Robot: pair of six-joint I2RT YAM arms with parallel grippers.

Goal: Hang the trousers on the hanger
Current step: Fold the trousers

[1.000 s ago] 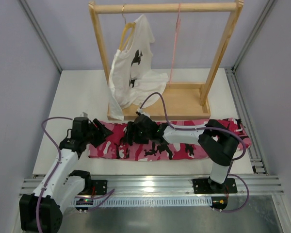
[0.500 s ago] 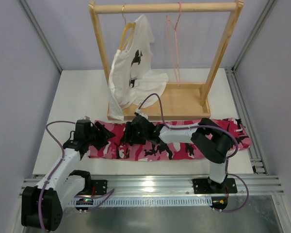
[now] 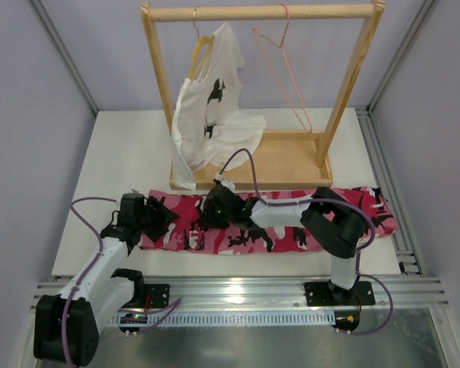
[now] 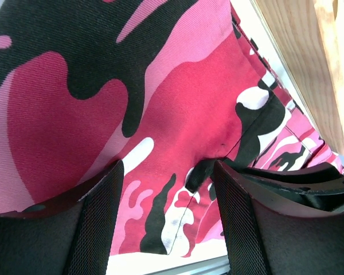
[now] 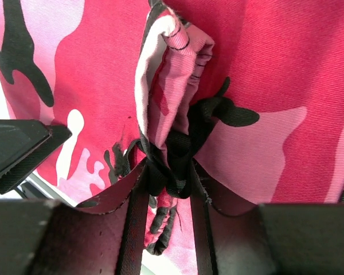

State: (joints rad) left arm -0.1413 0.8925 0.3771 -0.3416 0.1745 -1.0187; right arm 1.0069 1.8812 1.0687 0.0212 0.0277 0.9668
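The trousers [image 3: 238, 239] lie along the desk's [image 3: 123, 146] near edge, a raised fold pinched in the right tool [image 3: 213, 213]; the left tool [image 3: 164, 216] stands open over them. The hanger [image 3: 294, 80] hangs on the rack [image 3: 261, 12].

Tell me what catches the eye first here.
The pink camouflage trousers lie stretched across the table in front of the rack. The right gripper pinches a raised fold of them at the drawstring, while the left gripper stands open over the cloth nearby. On the rack the pink hanger hangs bare beside a white T-shirt.
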